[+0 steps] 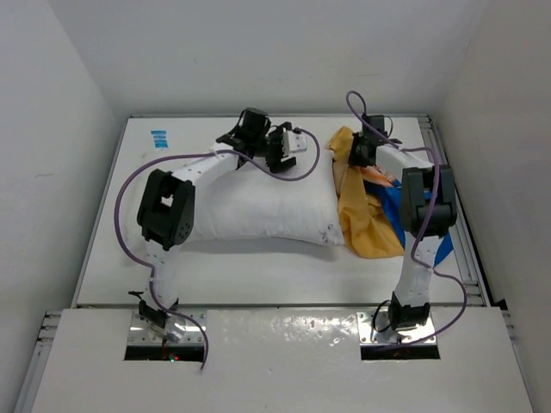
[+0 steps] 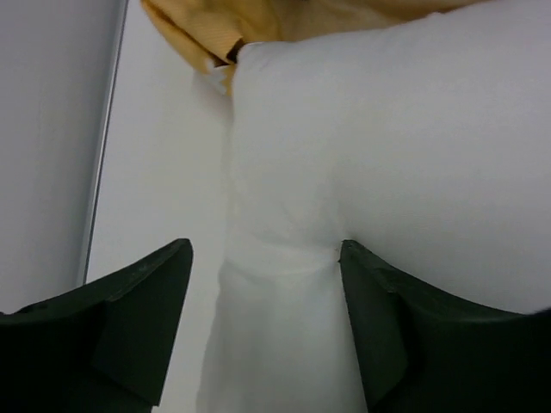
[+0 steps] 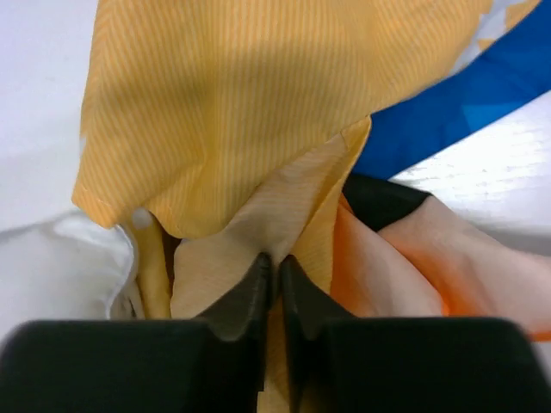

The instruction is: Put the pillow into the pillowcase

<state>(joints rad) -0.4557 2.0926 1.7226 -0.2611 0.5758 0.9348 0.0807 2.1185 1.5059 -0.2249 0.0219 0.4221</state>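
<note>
Left end effector, fingers apart, straddles the pillow; right end effector pinches the pillowcase near the table's right edge.

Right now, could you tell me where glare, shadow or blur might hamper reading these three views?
Top external view: evenly lit, with glare patches on the glossy near panel and a soft shadow under the pillow. Left wrist view: the pillow looks nearly washed out, and the left gripper is dark and soft. Right wrist view: the pillowcase weave is sharp, the right gripper slightly soft.
</note>
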